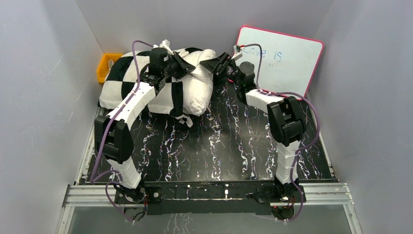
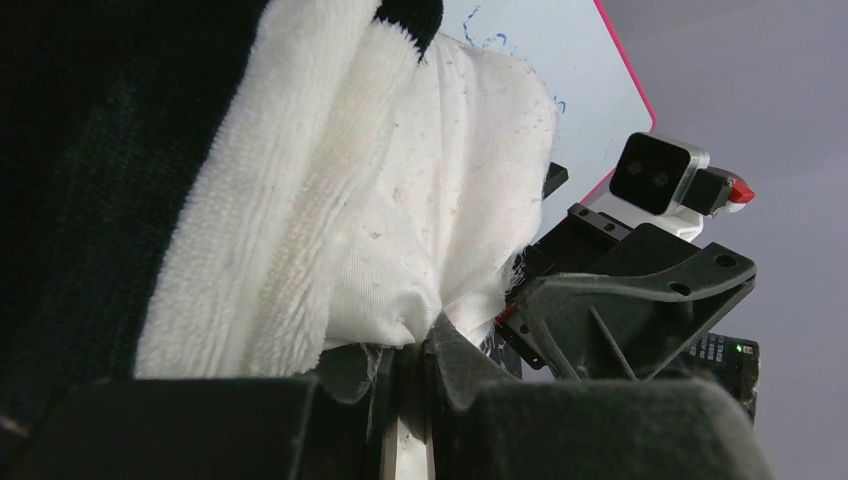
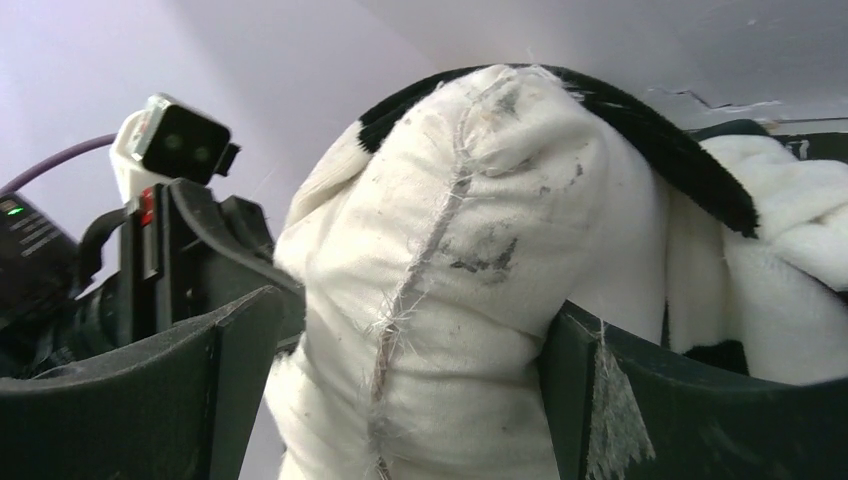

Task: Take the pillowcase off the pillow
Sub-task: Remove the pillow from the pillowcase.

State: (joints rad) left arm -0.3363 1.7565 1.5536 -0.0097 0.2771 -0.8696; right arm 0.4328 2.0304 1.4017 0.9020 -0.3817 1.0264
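Left end effector (image 2: 410, 345) tight on a fold of the pillow (image 2: 440, 200); right end effector (image 3: 412, 310) wide, astride its bare end

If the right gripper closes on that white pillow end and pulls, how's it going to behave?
The pillow looks plump and soft, so it will probably squash rather than resist. Its frayed seam looks weak; a hard tug might tear it. The fuzzy pillowcase likely clings.

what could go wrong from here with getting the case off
The left gripper seems shut on the thin cloth of the pillow, just beside the pillowcase edge, so pulling may drag the pillow too. The right gripper stands open around the pillow's end, anchoring nothing. The whiteboard leans close behind that arm.
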